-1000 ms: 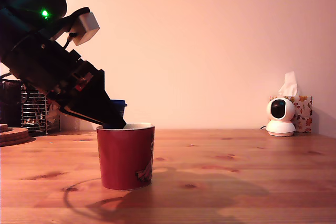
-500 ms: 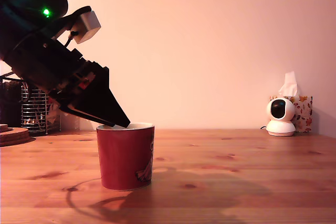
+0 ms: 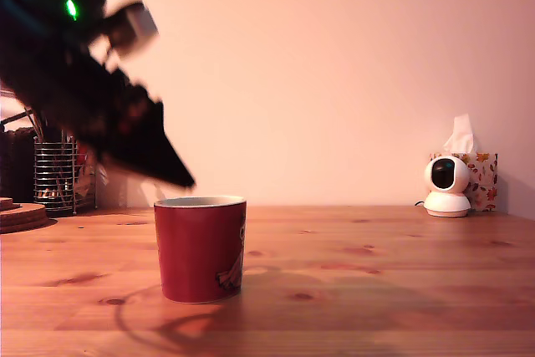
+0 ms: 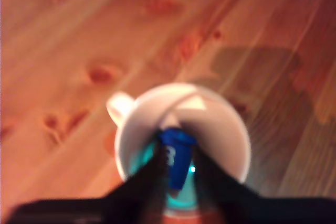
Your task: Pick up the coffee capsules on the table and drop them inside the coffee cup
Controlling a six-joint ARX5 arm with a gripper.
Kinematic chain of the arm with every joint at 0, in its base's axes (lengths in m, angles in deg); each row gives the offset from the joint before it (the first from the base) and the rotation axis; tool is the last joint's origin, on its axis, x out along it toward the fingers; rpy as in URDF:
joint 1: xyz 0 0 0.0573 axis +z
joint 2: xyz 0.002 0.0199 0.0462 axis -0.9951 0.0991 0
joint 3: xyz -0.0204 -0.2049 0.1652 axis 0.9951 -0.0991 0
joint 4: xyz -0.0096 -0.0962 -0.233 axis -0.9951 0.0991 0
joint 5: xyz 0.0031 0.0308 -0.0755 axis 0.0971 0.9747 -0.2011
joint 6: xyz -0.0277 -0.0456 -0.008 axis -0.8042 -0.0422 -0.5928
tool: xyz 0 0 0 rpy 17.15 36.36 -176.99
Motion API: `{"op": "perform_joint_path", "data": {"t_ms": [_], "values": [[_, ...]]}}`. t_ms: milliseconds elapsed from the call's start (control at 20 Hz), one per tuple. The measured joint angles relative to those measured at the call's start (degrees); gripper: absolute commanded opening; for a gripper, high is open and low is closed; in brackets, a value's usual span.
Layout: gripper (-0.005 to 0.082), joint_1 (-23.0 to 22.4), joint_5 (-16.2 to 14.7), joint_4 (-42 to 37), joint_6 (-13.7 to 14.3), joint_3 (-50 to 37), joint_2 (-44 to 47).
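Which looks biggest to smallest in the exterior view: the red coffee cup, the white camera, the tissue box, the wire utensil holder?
1. coffee cup, though it stands nearest the lens
2. wire utensil holder, partly hidden by the arm
3 and 4. white camera and tissue box: look alike, and the camera overlaps the box, so unranked

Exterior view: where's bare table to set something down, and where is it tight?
Widest bare stretch of table: between the red cup and the small white camera with the tissue box behind it at the view's right. The front strip before the cup is bare too. Crowded: far left, where the wire holder stands and the gripper hangs above the cup.
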Motion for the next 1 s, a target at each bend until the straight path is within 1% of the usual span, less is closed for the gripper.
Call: {"op": "perform_joint_path", "data": {"t_ms": [50,150,200,250,350,450,700,800,850,900,1000], "values": [[-0.0019,0.0,0.0,0.5,0.0,0.1,-1.7],[-0.0019,0.2,0.6,2.2,-2.8,0.2,-4.7],[-0.0019,0.7,1.1,3.2,-3.0,0.2,-5.9],[-0.0019,1.2,1.4,3.8,-3.9,0.2,-6.9],[-0.0019,2.7,2.1,4.9,-4.0,0.2,-8.7],[-0.0019,4.7,2.1,6.3,-5.2,0.2,-10.8],[-0.0019,10.1,1.9,8.0,-5.5,-0.1,-15.0],[-0.0019,11.8,1.7,8.8,-7.0,-1.7,-17.2],[-0.0019,12.3,1.7,9.1,-7.3,-2.7,-18.3],[-0.0019,12.6,1.7,9.2,-7.5,-3.8,-19.3],[-0.0019,13.0,1.6,9.9,-8.9,-5.7,-21.1]]}}
